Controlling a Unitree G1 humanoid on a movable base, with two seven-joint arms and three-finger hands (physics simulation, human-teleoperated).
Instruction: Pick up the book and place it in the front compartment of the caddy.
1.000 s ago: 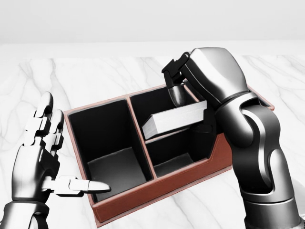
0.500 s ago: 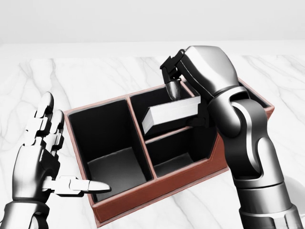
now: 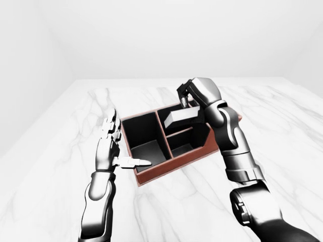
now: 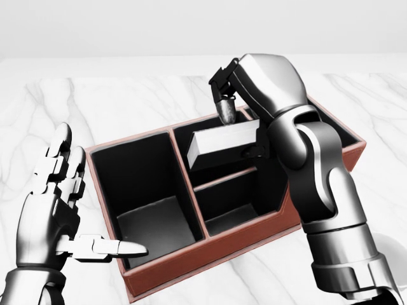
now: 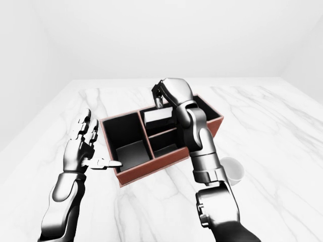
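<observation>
Counter (image 3: 65,131): white marble, no change, camera steady. Caddy (image 4: 210,244): red-brown box with black lining, sits where it was a second ago; one big compartment at head-view left, two smaller ones stacked in the middle, split by a thin divider, and another at right. Right hand (image 4: 238,105) has shifted up and left in the head view over the last second, and the book (image 4: 222,145) went with it. Book is a pale slab, nearly level, pinched at its right end, one finger (image 4: 227,109) draped over the top edge. It now hangs above the upper small compartment, not inside any compartment. Which cell counts as "front" I can't tell for sure, so placement is not done yet. Left hand (image 4: 54,203) is open, fingers spread, unchanged, thumb tip over the caddy's lower-left rim, holding nothing. Small white cup (image 5: 233,169) sits on the counter, apart from the caddy.
</observation>
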